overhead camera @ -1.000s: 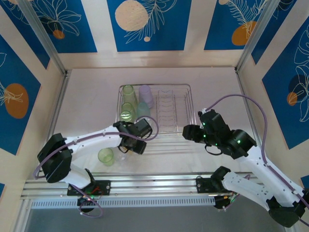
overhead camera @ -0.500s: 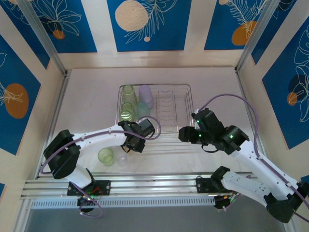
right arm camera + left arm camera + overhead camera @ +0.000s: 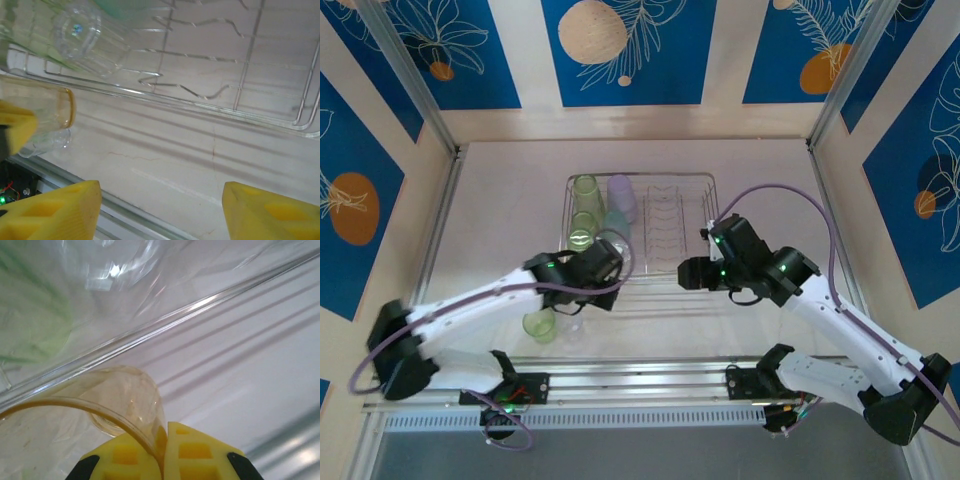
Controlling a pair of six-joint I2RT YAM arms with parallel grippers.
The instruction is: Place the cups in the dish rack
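Note:
The silvery wire dish rack (image 3: 690,215) stands mid-table with a few cups in its left end: two green (image 3: 585,190), one lilac (image 3: 622,197). Just in front of the rack, my left gripper (image 3: 582,300) (image 3: 164,440) is shut on the rim of an amber-tinted cup (image 3: 125,405) (image 3: 47,114) (image 3: 576,322). A green cup (image 3: 539,323) stands upright on the table to its left. My right gripper (image 3: 686,272) (image 3: 160,210) hovers open over bare table by the rack's front edge (image 3: 225,115), holding nothing. A clear cup (image 3: 90,42) lies in the rack.
Upright plate tines (image 3: 665,225) fill the rack's middle and right part. An aluminium rail (image 3: 640,385) runs along the near table edge. Patterned walls close in the left, back and right sides.
My left gripper's jaws have shut on the amber cup's rim, and that gripper has risen. My right gripper has moved left along the rack's front and opened wider.

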